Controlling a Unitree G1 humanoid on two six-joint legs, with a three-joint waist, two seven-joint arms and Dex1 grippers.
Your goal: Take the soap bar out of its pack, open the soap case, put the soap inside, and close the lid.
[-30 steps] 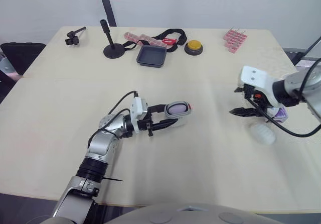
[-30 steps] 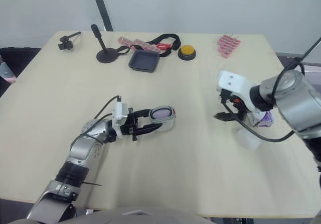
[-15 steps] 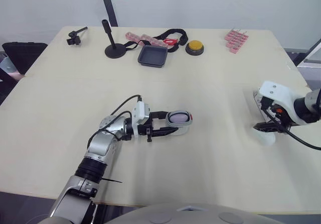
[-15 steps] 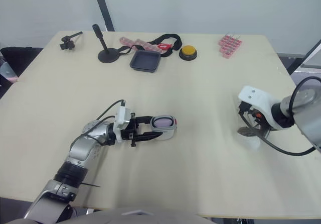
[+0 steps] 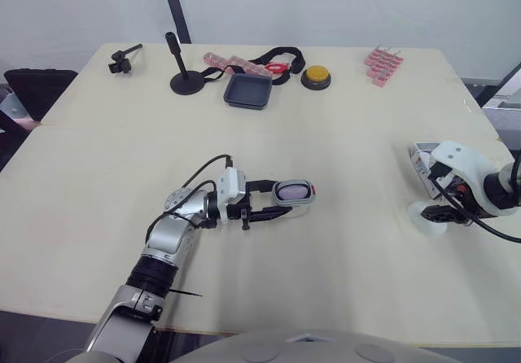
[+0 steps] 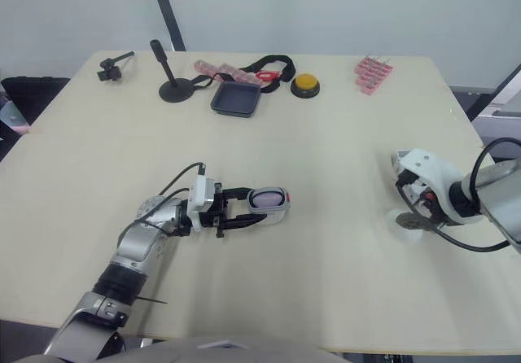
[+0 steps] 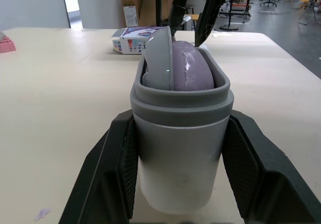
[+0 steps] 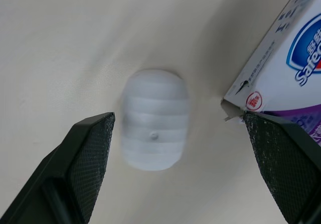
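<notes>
Soap bar point(image 7: 188, 68), purple, sits inside the grey soap case point(image 7: 180, 148), out of its pack. A grey inner piece stands tilted against the soap in the case; can't tell what it is. Case is mid-desk, held side-on low over the desk; can't tell if it touches.

Left end effector point(image 5: 279, 197) is clamped on the case, one black finger on each side wall.

White ribbed oval, most likely the case lid point(image 8: 154, 126), lies flat on the desk point(image 5: 342, 119) well apart from the case, out toward the robot's right. Soap pack point(image 8: 288, 68), flap torn open, lies just beside the lid, not touching it.

Right end effector point(image 8: 178, 116) hovers over the lid, fingers spread wide, gripping nothing, lid between them.

Progress, as judged:
- Done: soap unpacked, case opened, soap in.
- Left: grab the lid, carry it to the case, close it.
- Roughly three quarters through.

Far desk edge holds a black tray point(image 5: 247, 89), yellow button point(image 5: 314, 75), pink clips point(image 5: 382, 57) and a black stand point(image 5: 186, 82), all clear of the work.
</notes>
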